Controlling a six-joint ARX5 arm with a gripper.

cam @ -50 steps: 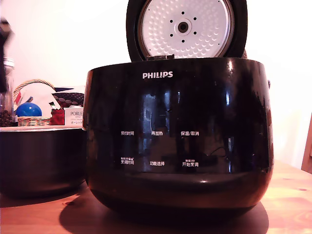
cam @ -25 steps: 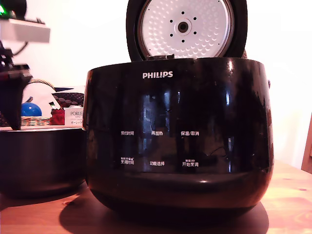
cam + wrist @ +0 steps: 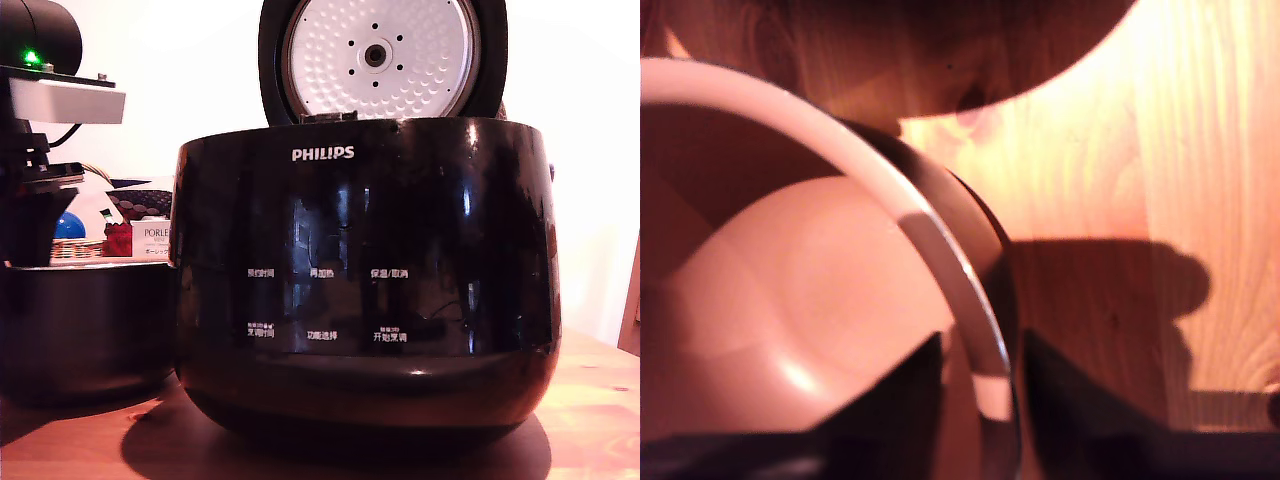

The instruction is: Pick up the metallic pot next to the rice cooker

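The metallic pot (image 3: 85,330), matte dark and low, stands on the wooden table at the exterior view's left, right beside the rice cooker (image 3: 365,280). The cooker is glossy black with a PHILIPS logo, and its lid (image 3: 380,55) is raised, showing a dimpled silver plate. My gripper (image 3: 30,240) hangs over the pot's left part, reaching down to its rim. In the wrist view the gripper (image 3: 983,345) is open and straddles the pot's pale rim (image 3: 930,240), one finger inside the pot (image 3: 790,300) and one outside. Small gaps show on both sides of the rim.
Behind the pot sit a wicker basket (image 3: 75,248) with a blue ball (image 3: 68,225) and a white box (image 3: 150,238). The wooden table (image 3: 590,400) runs to the exterior view's right. The cooker's bulk stands close to the pot's right side.
The arm has come into view at the exterior view's left and lowered, bringing the gripper down onto the pot's rim. Pot and cooker have not moved.
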